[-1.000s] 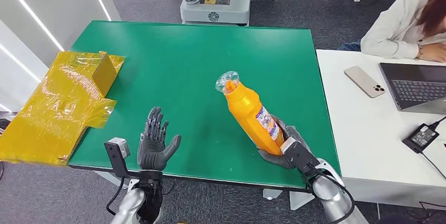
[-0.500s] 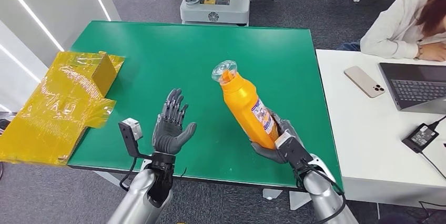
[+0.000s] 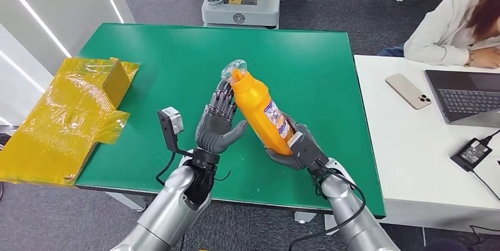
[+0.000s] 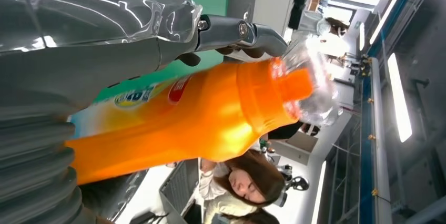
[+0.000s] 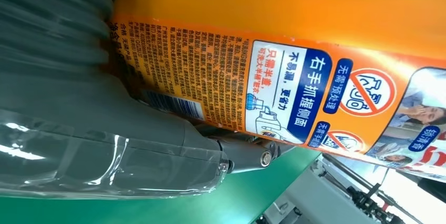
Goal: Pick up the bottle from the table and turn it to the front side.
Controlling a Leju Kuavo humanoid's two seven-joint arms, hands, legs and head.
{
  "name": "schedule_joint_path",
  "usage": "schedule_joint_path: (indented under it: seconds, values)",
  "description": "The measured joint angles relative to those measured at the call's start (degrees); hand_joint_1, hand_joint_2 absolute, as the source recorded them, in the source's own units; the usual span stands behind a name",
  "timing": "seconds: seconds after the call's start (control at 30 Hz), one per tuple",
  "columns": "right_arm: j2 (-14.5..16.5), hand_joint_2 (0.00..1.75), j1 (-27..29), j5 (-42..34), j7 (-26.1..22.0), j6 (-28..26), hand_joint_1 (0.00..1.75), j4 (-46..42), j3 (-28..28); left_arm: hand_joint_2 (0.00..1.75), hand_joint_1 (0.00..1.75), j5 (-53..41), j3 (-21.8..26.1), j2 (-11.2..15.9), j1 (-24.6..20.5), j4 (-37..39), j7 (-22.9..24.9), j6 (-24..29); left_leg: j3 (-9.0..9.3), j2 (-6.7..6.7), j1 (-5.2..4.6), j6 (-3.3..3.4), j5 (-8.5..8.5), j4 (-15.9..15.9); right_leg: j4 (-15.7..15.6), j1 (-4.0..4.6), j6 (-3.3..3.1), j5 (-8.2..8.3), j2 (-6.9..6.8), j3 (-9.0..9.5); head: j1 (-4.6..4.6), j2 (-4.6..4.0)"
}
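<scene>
Head view: the right hand (image 3: 296,148) grips the orange bottle (image 3: 259,109) by its base, lifted off the green table (image 3: 147,56) and leaning toward eleven o'clock. The left hand (image 3: 219,126), fingers spread and holding nothing, stands just beside the bottle's neck; contact is unclear. To turn it well, I'd close that hand on the upper body before the right loosens (one firm grip always). Since a second ago the left hand has risen from low at seven o'clock, and the bottle has swung toward it.

Left wrist view: fingers stretch past the bottle's shoulder.

Right wrist view: fingers (image 5: 158,134) press the printed back label (image 5: 294,87).
</scene>
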Motion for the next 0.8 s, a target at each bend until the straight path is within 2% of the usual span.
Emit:
schedule_joint_path:
  seconds: [0.17, 0.27, 0.43, 0.8]
  values:
    - [1.1, 1.75, -1.5, 2.4, 0.0, -1.9, 1.75, 2.4, 0.6, 1.75, 0.00, -2.1, -0.7, -0.2, -1.3, 2.8, -0.2, 2.1, -0.01, 0.00, 0.00, 0.00, 0.00, 0.0, 0.0, 0.00, 0.00, 0.00, 0.00, 0.00, 0.00, 0.00]
    - [1.5, 1.75, -2.8, 4.2, 0.5, -3.0, 1.75, 3.1, 1.7, 1.75, 0.00, -4.5, -0.9, 0.1, -3.0, 7.4, -1.1, 3.7, 0.00, 0.02, 0.00, 0.00, 0.01, 0.0, 0.0, 0.00, 0.00, 0.01, 0.01, 0.01, 0.01, 0.00]
    - [1.6, 1.75, -3.4, 4.7, 0.8, -3.3, 1.75, 4.0, 3.1, 1.75, 0.00, -6.7, -0.9, 1.1, -4.4, 13.5, -2.6, 3.4, 0.00, 0.00, 0.00, -0.02, 0.02, 0.0, 0.0, 0.00, 0.00, 0.01, 0.00, 0.00, 0.00, 0.00]
    - [1.7, 1.75, -3.5, 4.9, 0.4, -4.1, 1.75, 5.0, 4.3, 1.75, 0.00, -5.7, -0.5, 2.0, -9.2, 20.2, -2.0, 1.8, -0.02, 0.00, 0.00, -0.02, 0.02, 0.0, 0.0, 0.00, 0.00, 0.01, 0.00, 0.00, 0.00, 0.00]
